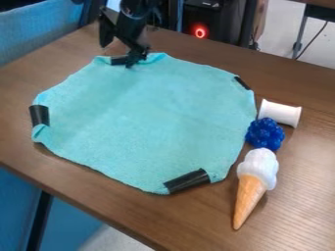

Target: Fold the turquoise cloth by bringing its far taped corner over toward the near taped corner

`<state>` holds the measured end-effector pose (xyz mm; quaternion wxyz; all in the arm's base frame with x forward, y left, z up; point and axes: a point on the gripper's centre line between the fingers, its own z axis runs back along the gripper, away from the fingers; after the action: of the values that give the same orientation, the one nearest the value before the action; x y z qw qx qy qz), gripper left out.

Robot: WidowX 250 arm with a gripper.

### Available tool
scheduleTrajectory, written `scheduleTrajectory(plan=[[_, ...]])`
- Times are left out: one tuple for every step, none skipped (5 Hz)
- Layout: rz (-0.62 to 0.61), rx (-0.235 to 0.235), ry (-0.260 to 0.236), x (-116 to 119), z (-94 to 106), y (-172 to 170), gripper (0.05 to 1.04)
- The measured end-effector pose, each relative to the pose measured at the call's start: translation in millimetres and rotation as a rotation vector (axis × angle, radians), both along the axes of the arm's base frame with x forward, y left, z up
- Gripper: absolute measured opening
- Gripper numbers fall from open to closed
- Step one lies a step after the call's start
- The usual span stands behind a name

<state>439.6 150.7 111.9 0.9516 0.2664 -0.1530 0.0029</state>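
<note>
"Upper left of the frame: what is entered there?"

"Item one: my black gripper [134, 57], hung at the upper edge of the turquoise cloth [147, 117]. One arm only, mine. Item two: said cloth, spread on the brown table [301, 188], running from my tips down through the centre of the frame. Outline near round, edges partly folded in; no clear long axis."

"And the grip: released, or clenched on something?"

"Cannot tell. My tips meet the cloth's edge in outline, beside the upper black strip [119, 61]; whether they touch it or stand just above, also cannot tell."

"Remaining stock?"

"Three further black strips: left edge [39, 115], lower edge [187, 181], upper right edge [242, 83]. Right of the cloth, in a row down the frame: one white spool [280, 113], one bumpy blue piece [265, 134], one toy ice-cream cone [251, 191], its tip toward the bottom. All well apart from me."
</note>
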Motion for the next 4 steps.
scheduleTrajectory(plan=[[0.009, -0.001, 0.009, 3.6, -5.4, 3.8, 0.999], [0.016, 0.002, 0.015, 7.0, -8.5, 6.6, 0.999], [0.016, -0.001, 0.025, 8.7, -9.7, 6.9, 0.999], [0.019, -0.011, 0.028, 10.7, -9.5, 7.4, 1.0]])
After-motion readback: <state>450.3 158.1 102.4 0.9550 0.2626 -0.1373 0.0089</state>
